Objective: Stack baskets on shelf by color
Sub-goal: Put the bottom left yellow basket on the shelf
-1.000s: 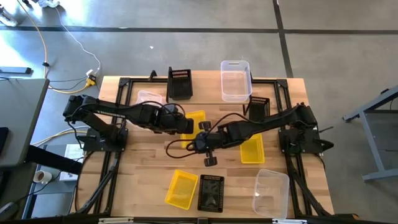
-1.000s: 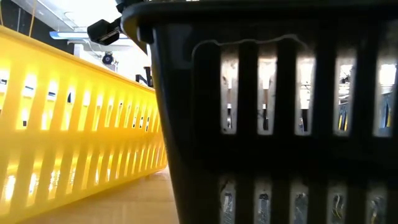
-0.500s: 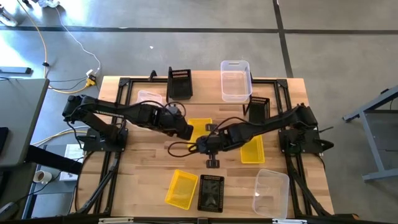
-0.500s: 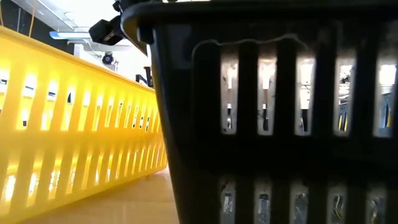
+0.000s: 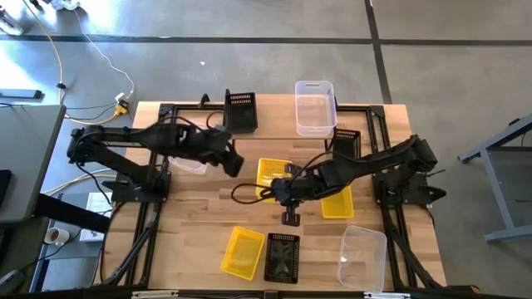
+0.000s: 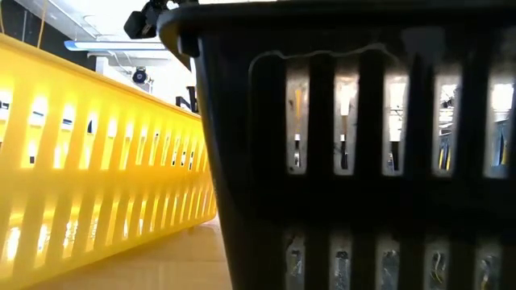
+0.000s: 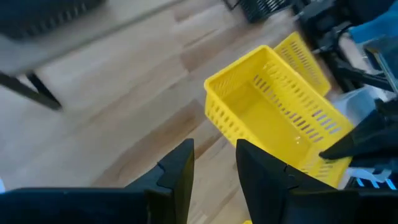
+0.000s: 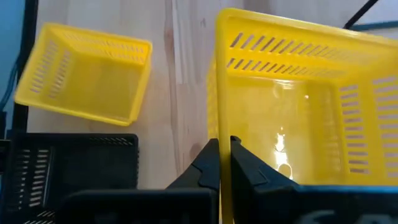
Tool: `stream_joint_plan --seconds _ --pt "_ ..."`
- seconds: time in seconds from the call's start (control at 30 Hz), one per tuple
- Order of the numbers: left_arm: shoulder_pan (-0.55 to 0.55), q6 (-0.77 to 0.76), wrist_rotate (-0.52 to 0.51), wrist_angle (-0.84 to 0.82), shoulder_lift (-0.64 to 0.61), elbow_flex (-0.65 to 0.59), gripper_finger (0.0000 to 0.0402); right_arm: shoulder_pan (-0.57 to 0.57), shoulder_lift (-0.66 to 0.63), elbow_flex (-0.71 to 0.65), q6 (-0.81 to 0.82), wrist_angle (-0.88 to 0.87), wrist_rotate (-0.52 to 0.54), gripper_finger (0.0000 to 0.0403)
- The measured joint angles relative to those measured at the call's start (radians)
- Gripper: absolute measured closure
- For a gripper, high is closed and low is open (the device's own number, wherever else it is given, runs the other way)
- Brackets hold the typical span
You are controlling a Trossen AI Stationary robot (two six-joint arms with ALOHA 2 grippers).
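Right gripper (image 8: pixel 221 163), fingers pinched on the wall of a slotted yellow plastic basket (image 5: pixel 272 174), holds it mid-table; left gripper (image 7: pixel 213 163), parted and empty, hangs beside it above the pale wooden tabletop (image 5: pixel 191 224), grey concrete floor (image 5: pixel 449 75) around.

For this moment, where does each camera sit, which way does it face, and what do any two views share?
High view: overhead, straight down on the table; both arms show.
Low view: table height, blocked by a black basket and a yellow basket; an arm part at top.
Left wrist view: past the open left gripper at the middle yellow basket.
Right wrist view: right gripper shut on that basket's wall.
Shared: middle yellow basket in both wrist views and overhead.
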Motion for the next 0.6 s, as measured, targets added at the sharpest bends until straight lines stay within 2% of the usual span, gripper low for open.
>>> stream_joint_plan --seconds 0.33,0.6 --pt "0.048 0.126 -0.034 0.0 -0.109 0.0 0.0293 -0.047 -0.135 0.0 -0.101 -0.006 0.079 0.0403" --pt "0.064 0.18 -0.034 0.0 -0.123 0.0 0.0294 -0.175 -0.237 0.0 -0.326 0.045 0.099 0.0403"
